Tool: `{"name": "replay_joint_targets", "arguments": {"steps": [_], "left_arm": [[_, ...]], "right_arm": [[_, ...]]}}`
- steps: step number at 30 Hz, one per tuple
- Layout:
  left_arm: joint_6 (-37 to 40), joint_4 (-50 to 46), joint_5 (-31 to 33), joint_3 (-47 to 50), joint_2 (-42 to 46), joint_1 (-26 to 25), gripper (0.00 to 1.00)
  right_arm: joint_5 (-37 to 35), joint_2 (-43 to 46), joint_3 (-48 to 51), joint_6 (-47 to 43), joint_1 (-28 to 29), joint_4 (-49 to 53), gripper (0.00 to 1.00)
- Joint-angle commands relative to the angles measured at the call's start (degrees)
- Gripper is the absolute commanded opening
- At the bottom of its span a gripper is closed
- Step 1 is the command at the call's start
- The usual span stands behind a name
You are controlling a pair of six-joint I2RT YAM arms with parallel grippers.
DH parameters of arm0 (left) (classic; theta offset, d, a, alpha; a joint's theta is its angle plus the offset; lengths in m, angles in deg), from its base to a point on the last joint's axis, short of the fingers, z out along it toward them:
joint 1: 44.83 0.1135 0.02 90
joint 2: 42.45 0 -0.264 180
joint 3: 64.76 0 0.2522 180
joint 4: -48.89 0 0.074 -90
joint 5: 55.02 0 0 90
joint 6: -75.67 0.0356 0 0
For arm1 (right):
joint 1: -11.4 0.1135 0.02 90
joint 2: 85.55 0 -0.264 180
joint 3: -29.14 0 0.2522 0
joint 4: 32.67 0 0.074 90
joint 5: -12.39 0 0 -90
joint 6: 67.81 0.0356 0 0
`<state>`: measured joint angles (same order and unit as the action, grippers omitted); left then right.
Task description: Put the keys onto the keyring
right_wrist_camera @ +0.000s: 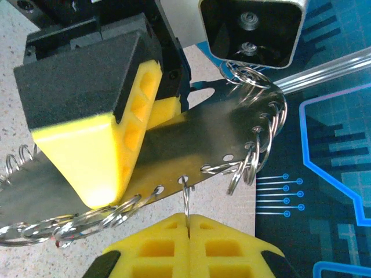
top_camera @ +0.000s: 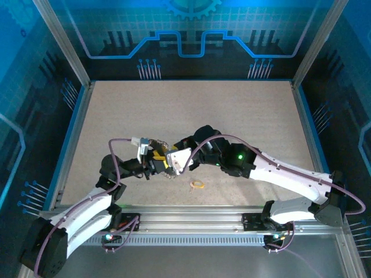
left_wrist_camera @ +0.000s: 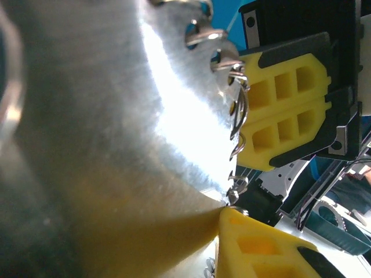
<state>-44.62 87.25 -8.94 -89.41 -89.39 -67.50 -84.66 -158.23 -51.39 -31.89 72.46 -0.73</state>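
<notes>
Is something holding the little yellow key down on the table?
No, the small yellow key lies by itself on the table, with nothing touching it.

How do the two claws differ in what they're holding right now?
The left claw clamps the broad, flat metal plate, while the right claw pinches a single thin wire ring hanging from a hole in the plate's edge. The left claw's pads sit apart, with the plate between them, but the right claw's pads meet almost flush. Both claws have yellow pads, and both are closed on something.
</notes>
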Motion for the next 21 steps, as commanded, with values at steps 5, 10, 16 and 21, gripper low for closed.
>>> {"name": "replay_joint_targets", "arguments": {"steps": [5, 10, 16, 21], "left_arm": [[1.27, 3.17, -3.02, -1.97, 2.75, -0.79, 0.21], [0.92, -0.16, -4.19, -3.55, 2.64, -0.79, 0.23], [0.98, -4.04, -4.70, -5.16, 2.55, -0.79, 0.25], [0.84, -5.39, -5.78, -6.20, 2.03, -0.79, 0.25]], "right_arm": [[11.07, 4.32, 5.05, 6.76, -2.29, -5.76, 0.00], [14.14, 5.75, 7.12, 9.94, -2.52, -9.53, 0.00], [13.28, 6.59, 8.05, 9.46, -2.59, -10.66, 0.00], [12.30, 6.70, 8.26, 8.57, -2.70, -11.08, 0.00]]}}
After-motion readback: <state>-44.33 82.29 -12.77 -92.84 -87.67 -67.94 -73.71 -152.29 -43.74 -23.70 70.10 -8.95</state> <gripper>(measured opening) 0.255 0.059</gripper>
